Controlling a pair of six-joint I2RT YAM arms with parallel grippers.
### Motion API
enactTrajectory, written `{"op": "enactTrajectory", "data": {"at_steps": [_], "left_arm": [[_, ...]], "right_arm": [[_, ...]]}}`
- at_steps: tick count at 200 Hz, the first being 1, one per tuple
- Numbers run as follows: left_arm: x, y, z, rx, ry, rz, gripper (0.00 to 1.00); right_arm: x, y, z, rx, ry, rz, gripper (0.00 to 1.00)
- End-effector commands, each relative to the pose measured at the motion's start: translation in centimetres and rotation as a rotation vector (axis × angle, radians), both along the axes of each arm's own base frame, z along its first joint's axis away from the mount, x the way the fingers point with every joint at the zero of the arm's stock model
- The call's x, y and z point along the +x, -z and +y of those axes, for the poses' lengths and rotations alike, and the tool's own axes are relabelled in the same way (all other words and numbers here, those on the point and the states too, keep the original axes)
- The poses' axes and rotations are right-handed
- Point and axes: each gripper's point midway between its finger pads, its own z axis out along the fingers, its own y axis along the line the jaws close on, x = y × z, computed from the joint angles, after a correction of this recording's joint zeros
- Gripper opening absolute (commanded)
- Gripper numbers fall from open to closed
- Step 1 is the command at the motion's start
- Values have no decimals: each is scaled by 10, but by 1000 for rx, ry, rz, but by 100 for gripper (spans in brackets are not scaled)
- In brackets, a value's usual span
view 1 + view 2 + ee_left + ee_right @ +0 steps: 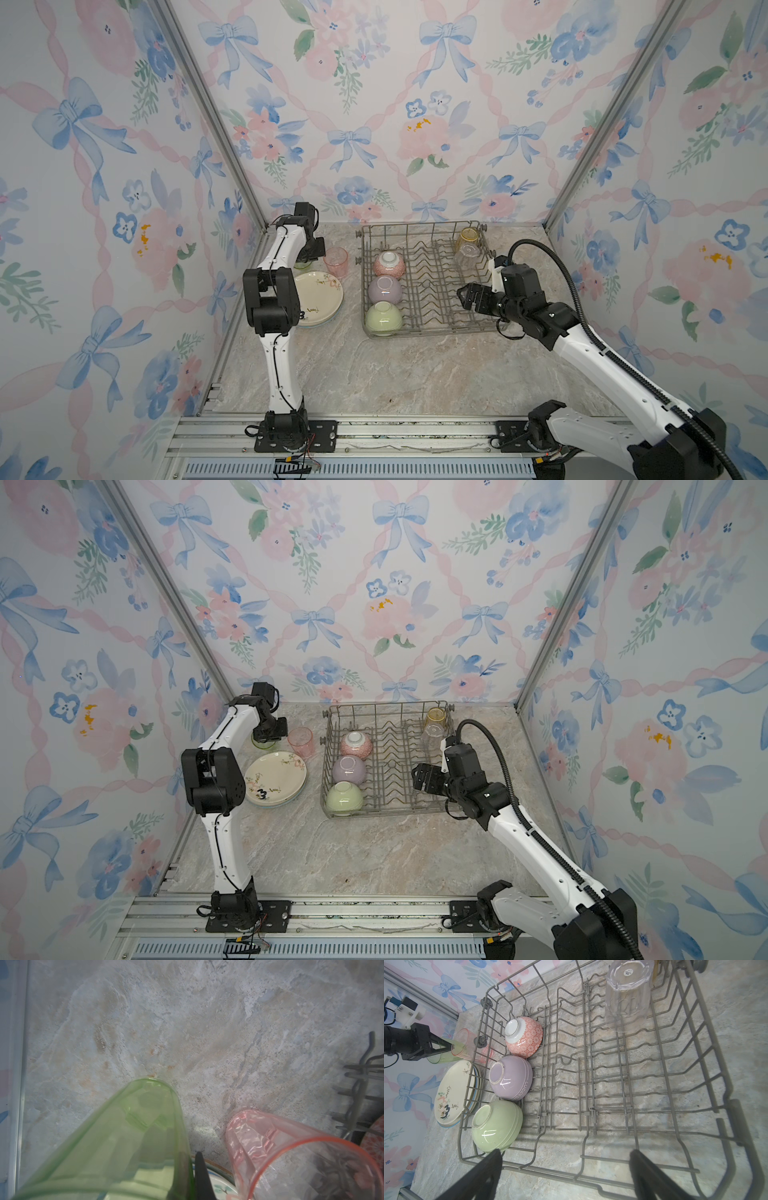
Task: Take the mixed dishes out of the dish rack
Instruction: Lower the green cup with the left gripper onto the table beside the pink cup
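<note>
**Green tumbler set-down, left arm: 5 items in the rack**

Left gripper (192,1176) is clamped on the rim wall of the green tumbler (124,1136), with 1 finger inside the cup and 1 outside. The tumbler is mouth-up, with its base pointing at the marble countertop (187,1022). No view shows whether the base touches the surface. The pink tumbler (291,1157) stands upright just beside it, and the stack of plates (322,297), cream floral plate on top, lies next to both.

Right gripper (566,1153) has its fingers spread wide and holds nothing. It hangs over the near right part of the dish rack (724,1076).

Rack contents:
- 3 inverted bowls in 1 row along the left side: pink bowl (527,1039), lilac bowl (512,1078), green bowl (497,1124).
- 1 inverted clear tumbler (627,1001) at the far right.
- 1 yellow tumbler (469,237) just behind the clear tumbler.
- Centre plate tines: empty.

Step in hand, as judged: placement of the green tumbler on the countertop left of the rack. About half of the unloading appears done.

Next move calls for:
1. Seat the base flat on the countertop.
2. Part the fingers.
3. Lift straight up, so that the inner finger clears the rim without tipping the cup or striking the pink tumbler.
</note>
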Motion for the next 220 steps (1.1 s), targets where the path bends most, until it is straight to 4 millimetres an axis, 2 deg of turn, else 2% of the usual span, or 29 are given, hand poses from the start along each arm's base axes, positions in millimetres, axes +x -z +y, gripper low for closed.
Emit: {"op": "enactTrajectory", "data": {"at_steps": [1, 59, 79, 87, 98, 123, 144, 169, 184, 220], "left_arm": [[2, -1, 1, 1, 21, 1, 0], [-2, 8, 0, -2, 27, 25, 4], [-2, 9, 0, 4, 29, 27, 11], [-2, 9, 1, 6, 28, 27, 18], [-1, 8, 2, 11, 31, 25, 36], [2, 3, 4, 28, 33, 13, 42], [4, -6, 3, 16, 24, -11, 73], [5, -29, -3, 18, 23, -60, 89], [6, -46, -6, 37, 24, -97, 98], [0, -77, -14, 48, 27, -153, 98]], "right_arm": [[-5, 7, 0, -8, -7, 17, 97], [-7, 9, 3, -14, -13, 23, 97], [-8, 9, 3, -16, -15, 23, 97], [-8, 9, 3, -17, -15, 22, 97], [-9, 10, 2, -17, -14, 23, 97], [-10, 11, 0, -28, -14, 27, 97], [-10, 10, 0, -32, -16, 21, 97], [-8, 7, -1, -34, -15, 7, 97], [-6, 5, 1, -31, -15, -4, 97], [2, 8, 5, -41, -21, 8, 97]]}}
